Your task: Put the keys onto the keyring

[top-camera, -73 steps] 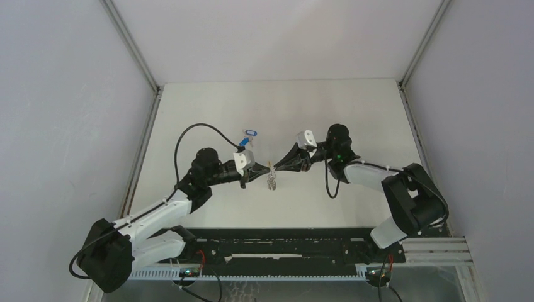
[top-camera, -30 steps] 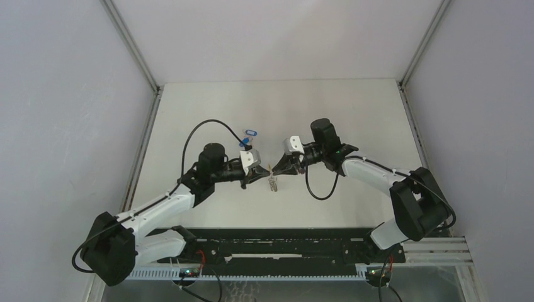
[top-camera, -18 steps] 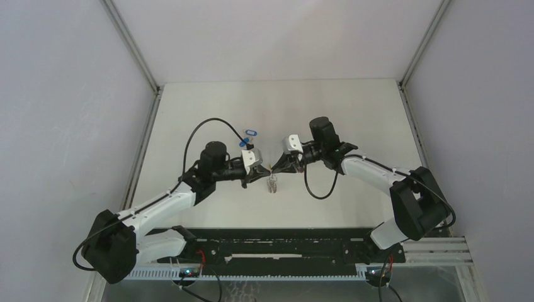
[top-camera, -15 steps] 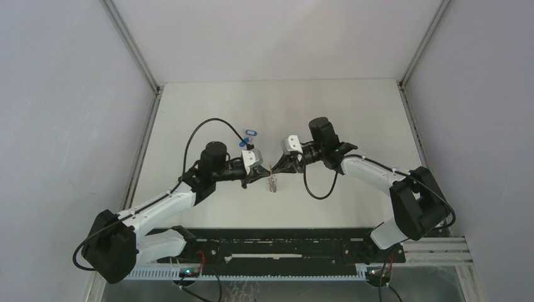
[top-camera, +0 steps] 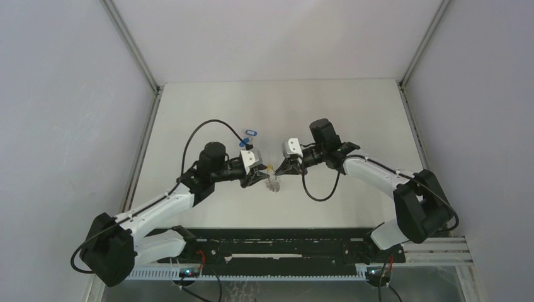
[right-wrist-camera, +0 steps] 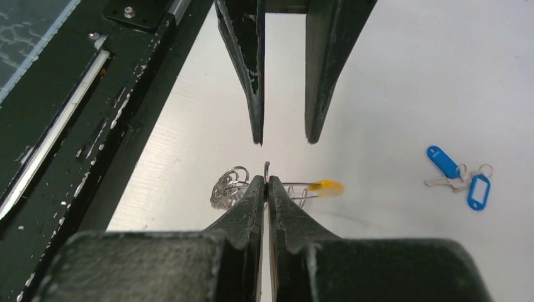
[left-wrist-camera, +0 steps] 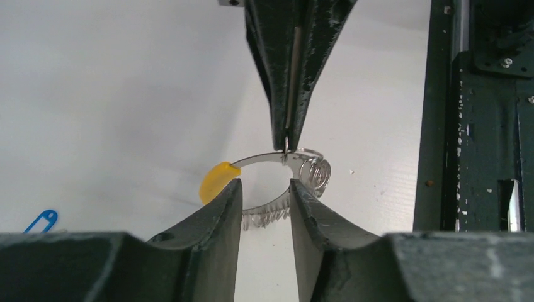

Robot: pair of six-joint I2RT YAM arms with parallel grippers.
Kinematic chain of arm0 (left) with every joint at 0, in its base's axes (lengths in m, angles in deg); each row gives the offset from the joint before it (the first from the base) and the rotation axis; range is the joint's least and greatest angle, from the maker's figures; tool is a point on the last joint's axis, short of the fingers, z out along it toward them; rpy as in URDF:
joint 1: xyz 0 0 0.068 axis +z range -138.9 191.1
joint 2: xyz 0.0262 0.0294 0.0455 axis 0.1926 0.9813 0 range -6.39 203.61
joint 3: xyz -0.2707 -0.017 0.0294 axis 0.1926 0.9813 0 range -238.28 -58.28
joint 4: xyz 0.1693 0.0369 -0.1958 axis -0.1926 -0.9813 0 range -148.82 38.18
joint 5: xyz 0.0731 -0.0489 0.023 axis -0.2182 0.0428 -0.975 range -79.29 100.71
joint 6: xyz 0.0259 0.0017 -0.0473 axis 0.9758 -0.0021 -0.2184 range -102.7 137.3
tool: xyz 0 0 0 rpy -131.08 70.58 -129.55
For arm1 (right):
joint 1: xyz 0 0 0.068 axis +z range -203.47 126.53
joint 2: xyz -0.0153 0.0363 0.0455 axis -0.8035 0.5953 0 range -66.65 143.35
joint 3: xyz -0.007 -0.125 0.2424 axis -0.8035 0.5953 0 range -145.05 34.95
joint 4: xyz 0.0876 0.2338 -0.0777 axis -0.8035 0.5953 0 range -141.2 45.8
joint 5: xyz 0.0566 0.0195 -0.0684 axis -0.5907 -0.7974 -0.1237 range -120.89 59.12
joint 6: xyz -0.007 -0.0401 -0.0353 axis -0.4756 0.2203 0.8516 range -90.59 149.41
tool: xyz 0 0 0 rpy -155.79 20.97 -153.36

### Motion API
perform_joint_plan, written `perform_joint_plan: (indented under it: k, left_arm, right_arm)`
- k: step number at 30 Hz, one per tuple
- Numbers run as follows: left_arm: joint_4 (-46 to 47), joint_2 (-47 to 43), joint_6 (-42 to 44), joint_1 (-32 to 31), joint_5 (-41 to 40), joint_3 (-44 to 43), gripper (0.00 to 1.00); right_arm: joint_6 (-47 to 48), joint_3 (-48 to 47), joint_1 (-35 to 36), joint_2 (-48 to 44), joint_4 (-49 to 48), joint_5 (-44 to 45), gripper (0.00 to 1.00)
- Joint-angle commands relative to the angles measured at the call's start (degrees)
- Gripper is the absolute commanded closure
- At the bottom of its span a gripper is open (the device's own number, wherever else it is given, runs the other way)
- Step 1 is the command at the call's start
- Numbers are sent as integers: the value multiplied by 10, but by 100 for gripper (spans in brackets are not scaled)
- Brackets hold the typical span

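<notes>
The keyring (left-wrist-camera: 255, 159) is a silvery loop with a yellow arc and a bunch of wire coils (right-wrist-camera: 228, 184), held well above the table at its middle (top-camera: 272, 182). My right gripper (right-wrist-camera: 266, 181) is shut on the loop's thin edge; in the left wrist view it comes down from above (left-wrist-camera: 286, 146). My left gripper (left-wrist-camera: 264, 185) is open, its fingertips either side of the loop's near arc without touching it. The right wrist view shows it (right-wrist-camera: 283, 139) just beyond the ring. The keys (right-wrist-camera: 460, 179), with two blue tags, lie on the table behind the left gripper (top-camera: 250, 134).
A black rail (left-wrist-camera: 478, 126) (right-wrist-camera: 63, 126) runs along the table's near edge, well away from the grippers. Grey walls (top-camera: 75, 126) close in the table on both sides. The left arm's black cable (top-camera: 195, 135) loops over the table near the keys.
My left gripper has opened and let go of the keyring. My right gripper has closed onto the loop's edge. Both arms have barely moved.
</notes>
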Motion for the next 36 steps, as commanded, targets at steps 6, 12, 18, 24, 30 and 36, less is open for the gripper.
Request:
perform_joint_plan:
  k: [6, 12, 18, 24, 30, 36]
  left_arm:
    - [37, -26, -51, 36, -111, -13, 52]
    - [16, 16, -105, 63, -200, -47, 47]
    - [-30, 100, -178, 95, -292, -118, 45]
    - [-56, 207, -292, 143, -318, -197, 46]
    - [-38, 287, -365, 168, -328, -240, 46]
    - [-72, 364, -353, 186, -304, -314, 50]
  right_arm:
    - [31, -11, 1, -78, 55, 96, 100]
    - [-8, 31, 4, -110, 16, 130, 100]
    - [-23, 87, 14, -155, -24, 165, 100]
    - [-59, 142, 34, -175, -120, 230, 100]
    - [-64, 153, 38, -177, -143, 238, 100]
    - [-63, 161, 40, -191, -151, 236, 100]
